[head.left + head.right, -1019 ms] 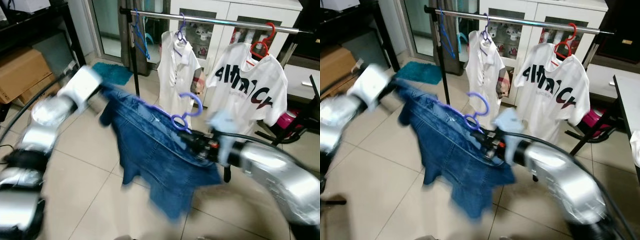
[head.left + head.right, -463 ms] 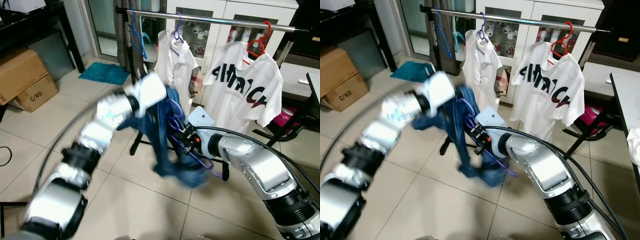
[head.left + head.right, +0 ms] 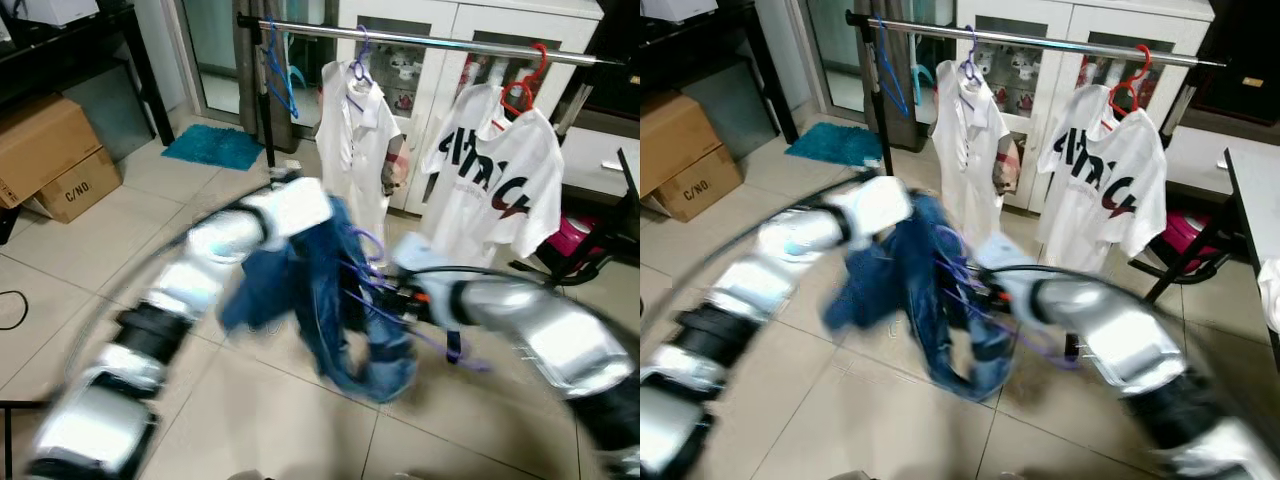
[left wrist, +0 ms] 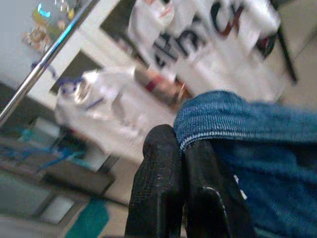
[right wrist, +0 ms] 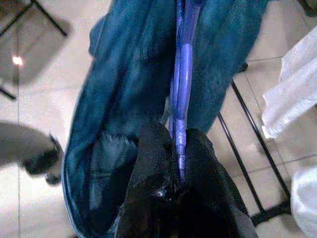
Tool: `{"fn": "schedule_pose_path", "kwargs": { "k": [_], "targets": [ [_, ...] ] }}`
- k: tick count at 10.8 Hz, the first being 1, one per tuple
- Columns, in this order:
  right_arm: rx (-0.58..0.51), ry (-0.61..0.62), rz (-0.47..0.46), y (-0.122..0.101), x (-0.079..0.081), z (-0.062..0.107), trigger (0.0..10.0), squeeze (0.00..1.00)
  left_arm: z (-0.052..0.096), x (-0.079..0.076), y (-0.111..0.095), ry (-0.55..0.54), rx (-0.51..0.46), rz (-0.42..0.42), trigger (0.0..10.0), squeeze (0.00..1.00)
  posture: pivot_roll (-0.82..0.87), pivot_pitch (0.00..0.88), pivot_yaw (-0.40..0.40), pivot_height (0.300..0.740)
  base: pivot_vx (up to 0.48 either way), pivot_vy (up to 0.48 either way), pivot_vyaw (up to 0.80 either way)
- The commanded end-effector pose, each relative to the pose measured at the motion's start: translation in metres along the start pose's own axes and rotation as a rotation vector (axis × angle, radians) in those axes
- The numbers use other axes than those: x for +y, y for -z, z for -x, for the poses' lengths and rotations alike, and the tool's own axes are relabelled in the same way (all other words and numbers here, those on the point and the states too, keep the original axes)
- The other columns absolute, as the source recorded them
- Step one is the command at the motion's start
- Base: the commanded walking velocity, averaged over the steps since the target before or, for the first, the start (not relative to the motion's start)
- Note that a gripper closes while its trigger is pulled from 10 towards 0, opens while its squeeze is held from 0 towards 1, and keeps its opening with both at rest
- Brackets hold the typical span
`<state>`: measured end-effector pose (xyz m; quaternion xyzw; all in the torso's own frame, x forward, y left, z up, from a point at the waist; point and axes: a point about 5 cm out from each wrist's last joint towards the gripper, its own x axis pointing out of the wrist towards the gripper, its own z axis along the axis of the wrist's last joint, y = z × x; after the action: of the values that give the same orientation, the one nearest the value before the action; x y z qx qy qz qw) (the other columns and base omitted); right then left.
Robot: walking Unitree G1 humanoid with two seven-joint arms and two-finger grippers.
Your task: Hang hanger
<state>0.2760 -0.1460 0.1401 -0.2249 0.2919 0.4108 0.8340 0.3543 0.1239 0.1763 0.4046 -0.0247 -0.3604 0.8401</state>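
On the left we saw two cardboard boxes (image 3: 55, 155) on the tiled floor (image 3: 90, 240) and a teal mat (image 3: 215, 147) farther back. Our left pincer (image 4: 183, 163) was pressed together on the hem of the denim garment (image 3: 335, 290), holding it up in front of the clothes rail (image 3: 430, 40); both arms were blurred. The garment hung crumpled between the two arms, its lower part drooping toward the floor. The purple hanger (image 5: 181, 94) was threaded through the denim, and our right pincer (image 5: 176, 163) pinched its bar, with the hook (image 3: 372, 243) poking up just beside the fabric. The hanger was below the rail and not yet on it. Behind, an empty blue hanger (image 3: 283, 75) hung on the rail's left end, then a white shirt (image 3: 357, 135) on a purple hanger, then a white printed T-shirt (image 3: 495, 170) on a red hanger (image 3: 525, 85)
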Motion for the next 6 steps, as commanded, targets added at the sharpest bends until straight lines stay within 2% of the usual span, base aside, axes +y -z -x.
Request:
{"fn": "schedule_pose_path", "kwargs": {
  "k": [1,2,3,4,5,6],
  "targets": [
    [-0.030,-0.036,0.015,-0.001,0.001,0.011,0.0,0.00,0.011,0.007,0.019,-0.038,0.075,0.005,0.0,0.00,-0.13,0.000,0.045,0.740,0.000,0.000,0.00],
    [-0.033,-0.040,0.003,0.000,-0.001,0.016,0.0,0.00,0.015,0.009,0.024,-0.046,0.092,0.012,0.0,0.00,-0.13,0.000,0.045,0.740,0.000,0.000,0.00],
    [-0.126,-0.035,-0.041,0.005,-0.015,0.052,0.0,0.00,0.032,0.012,0.048,-0.091,0.165,0.060,0.0,0.00,-0.13,0.000,0.045,0.740,0.000,0.000,0.00],
    [-0.191,-0.057,-0.071,0.003,-0.016,0.065,0.0,0.00,0.037,0.012,0.054,-0.116,0.171,0.110,0.0,0.00,-0.13,0.000,0.048,0.740,0.000,0.000,0.00],
    [-0.311,-0.105,-0.139,0.004,-0.013,0.085,0.0,0.00,0.046,0.006,0.065,-0.169,0.161,0.251,0.0,0.00,-0.14,0.000,0.064,0.740,0.000,0.000,0.00],
    [-0.364,-0.105,-0.209,0.012,-0.004,0.084,0.0,0.00,0.049,0.000,0.063,-0.251,0.081,0.452,0.0,0.00,-0.15,0.000,0.074,0.740,0.000,0.000,0.00]
  ]
}}
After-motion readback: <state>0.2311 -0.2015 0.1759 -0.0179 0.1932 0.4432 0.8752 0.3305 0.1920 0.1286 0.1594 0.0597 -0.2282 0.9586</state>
